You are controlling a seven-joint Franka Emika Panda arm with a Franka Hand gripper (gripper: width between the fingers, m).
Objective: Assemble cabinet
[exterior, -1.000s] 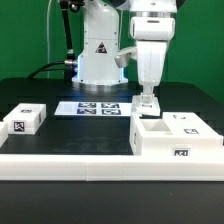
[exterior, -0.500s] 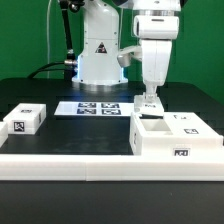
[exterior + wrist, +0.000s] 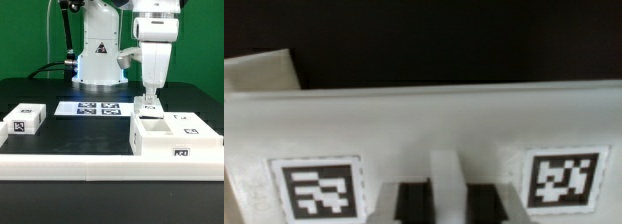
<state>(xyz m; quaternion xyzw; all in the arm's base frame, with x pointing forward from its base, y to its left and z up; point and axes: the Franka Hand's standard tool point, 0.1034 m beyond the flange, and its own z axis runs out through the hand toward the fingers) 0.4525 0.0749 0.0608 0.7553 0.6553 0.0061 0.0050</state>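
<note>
The cabinet body [image 3: 172, 138], a large white box with open compartments on top and a tag on its front, stands at the exterior view's right. My gripper [image 3: 148, 98] hangs straight down over its rear left corner, shut on a small white tagged panel [image 3: 149, 103]. Whether the panel touches the body I cannot tell. In the wrist view the panel [image 3: 438, 120] fills the picture with two tags, and my gripper [image 3: 450, 205] clamps a thin raised rib between its dark fingers [image 3: 416, 200]. A second small tagged piece [image 3: 24, 119] lies at the exterior view's left.
The marker board [image 3: 100, 108] lies flat in the middle of the black table, in front of the white robot base [image 3: 99, 55]. A long white ledge [image 3: 70, 163] runs along the front edge.
The hand has shifted slightly toward the exterior view's right over the cabinet body, keeping its grip on the panel. Nothing else has moved.
</note>
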